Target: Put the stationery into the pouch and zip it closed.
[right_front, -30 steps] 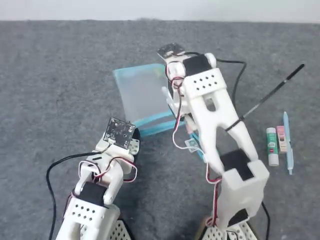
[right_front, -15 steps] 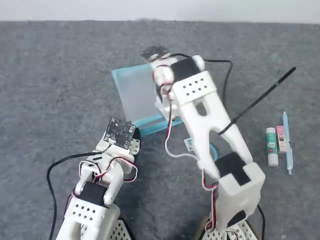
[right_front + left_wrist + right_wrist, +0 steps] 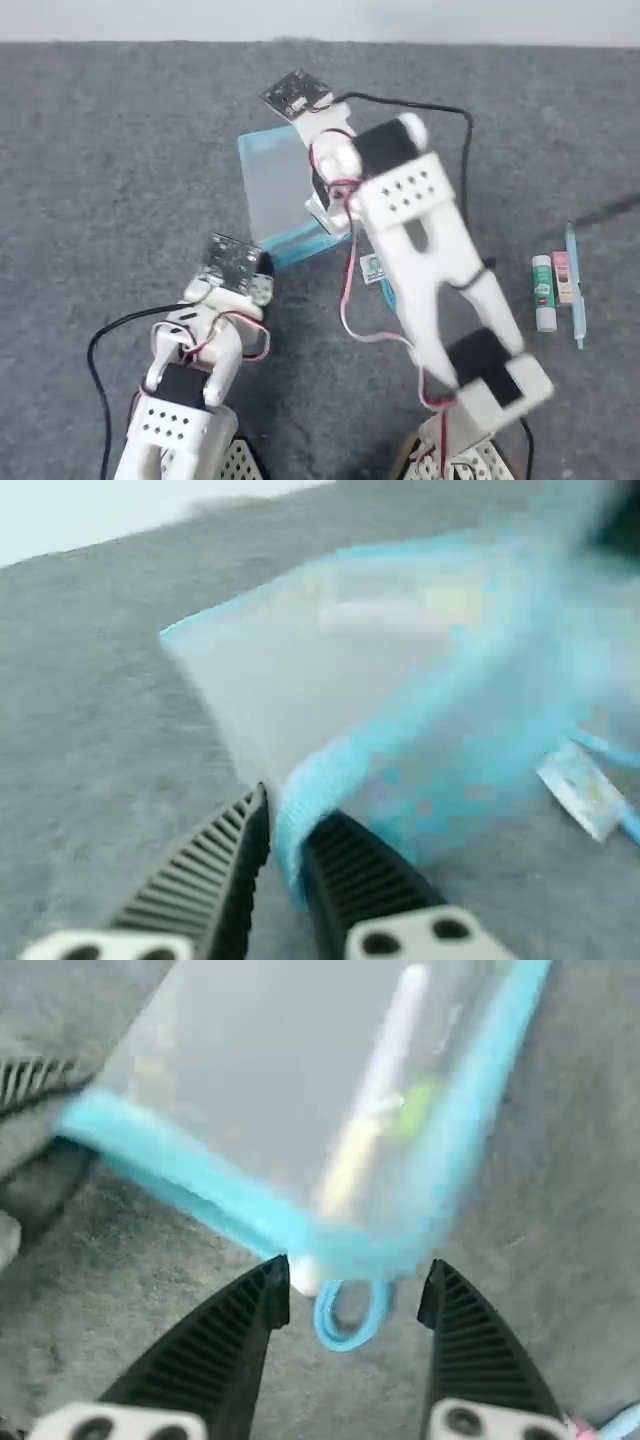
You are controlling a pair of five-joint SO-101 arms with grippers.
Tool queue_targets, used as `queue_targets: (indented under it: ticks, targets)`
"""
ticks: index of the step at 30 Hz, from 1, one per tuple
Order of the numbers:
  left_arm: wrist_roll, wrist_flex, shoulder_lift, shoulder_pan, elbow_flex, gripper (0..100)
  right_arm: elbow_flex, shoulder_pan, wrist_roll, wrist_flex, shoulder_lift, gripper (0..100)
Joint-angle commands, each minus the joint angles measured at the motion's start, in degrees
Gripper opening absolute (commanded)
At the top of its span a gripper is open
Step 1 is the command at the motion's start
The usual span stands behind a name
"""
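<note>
The clear blue-edged pouch (image 3: 300,670) is clamped by the left hand (image 3: 290,815). The blue zip loop (image 3: 347,1342), below the parted right hand (image 3: 357,1270), could be missed if nudged.

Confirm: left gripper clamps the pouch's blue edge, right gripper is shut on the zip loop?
Wrong on the right gripper: the right wrist view shows it open, above the zip loop. The left gripper does clamp the blue edge of the pouch.

One pouch (image 3: 280,195), three loose stationery items (image 3: 545,295)
</note>
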State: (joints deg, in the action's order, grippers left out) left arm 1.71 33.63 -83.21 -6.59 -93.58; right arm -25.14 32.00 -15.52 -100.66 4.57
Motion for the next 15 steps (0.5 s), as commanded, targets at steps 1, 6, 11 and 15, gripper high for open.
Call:
queue_targets:
  ticks: [1, 6, 11, 15]
  targets:
    - [0.9, -2.9, -0.8, 5.1, 0.7, 1, 6.8, -0.7, -6.6, -1.8, -11.0, 21.0]
    - [0.9, -1.9, -0.7, 2.7, 0.7, 1, 17.3, -4.4, -6.9, -1.5, -16.0, 21.0]
    - [0.9, -0.7, -0.6, 2.2, 0.7, 1, 23.7, -19.5, -9.3, 0.7, -18.3, 21.0]
    - [5.5, 3.4, -0.9, -3.9, 1.4, 1, 32.0, -33.1, -15.9, 6.6, -18.4, 21.0]
